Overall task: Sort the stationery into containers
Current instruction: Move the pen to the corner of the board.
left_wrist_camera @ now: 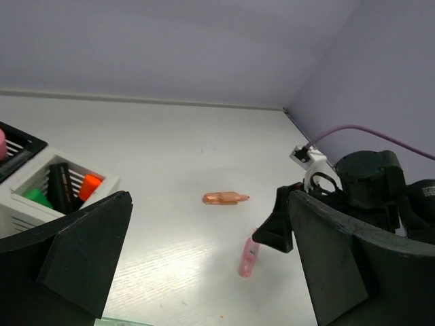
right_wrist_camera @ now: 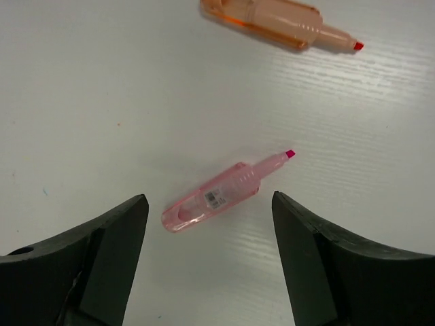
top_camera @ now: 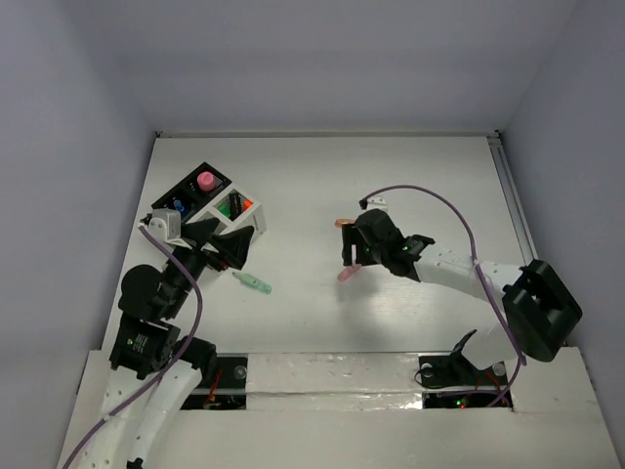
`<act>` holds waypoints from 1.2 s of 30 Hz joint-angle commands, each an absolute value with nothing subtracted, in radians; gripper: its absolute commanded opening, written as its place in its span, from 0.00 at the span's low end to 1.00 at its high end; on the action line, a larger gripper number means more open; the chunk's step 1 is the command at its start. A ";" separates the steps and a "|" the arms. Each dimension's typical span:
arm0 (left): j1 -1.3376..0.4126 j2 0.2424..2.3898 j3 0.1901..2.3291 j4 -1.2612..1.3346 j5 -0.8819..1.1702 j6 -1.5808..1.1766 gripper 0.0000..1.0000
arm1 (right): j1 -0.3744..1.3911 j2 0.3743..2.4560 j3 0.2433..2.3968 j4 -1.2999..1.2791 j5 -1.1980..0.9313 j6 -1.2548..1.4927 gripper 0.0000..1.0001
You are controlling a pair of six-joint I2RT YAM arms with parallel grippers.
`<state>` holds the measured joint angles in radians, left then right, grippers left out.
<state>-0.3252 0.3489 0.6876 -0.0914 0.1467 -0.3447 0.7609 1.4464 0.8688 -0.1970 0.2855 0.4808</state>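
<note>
A: How is the right gripper (right_wrist_camera: 209, 210) standing?
B: Its jaws are standing spread over the pink highlighter (right_wrist_camera: 217, 195), which is lying untouched on the table (top_camera: 322, 176). The orange highlighter (right_wrist_camera: 272, 20) is lying near.
A: And the left gripper (left_wrist_camera: 209, 224)?
B: It is hanging wide open beside the white container (top_camera: 256, 217), near a mint green marker (top_camera: 256, 284).

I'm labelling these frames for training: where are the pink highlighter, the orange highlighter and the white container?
pink highlighter (right_wrist_camera: 214, 197): right wrist view, middle of its clear barrel.
orange highlighter (right_wrist_camera: 264, 20): right wrist view, on its barrel.
white container (left_wrist_camera: 34, 216): left wrist view, on its front wall.
</note>
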 commanded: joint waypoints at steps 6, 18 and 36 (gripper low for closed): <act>-0.321 0.400 0.623 0.044 0.296 -0.463 0.99 | 0.767 1.477 0.838 -0.192 0.178 0.584 0.76; -0.301 0.413 0.646 0.020 0.275 -0.434 0.99 | 0.865 1.543 0.822 -0.212 0.132 0.669 0.86; -0.301 0.422 0.646 0.026 0.285 -0.434 0.99 | 0.893 1.736 0.937 -0.368 0.388 0.634 0.59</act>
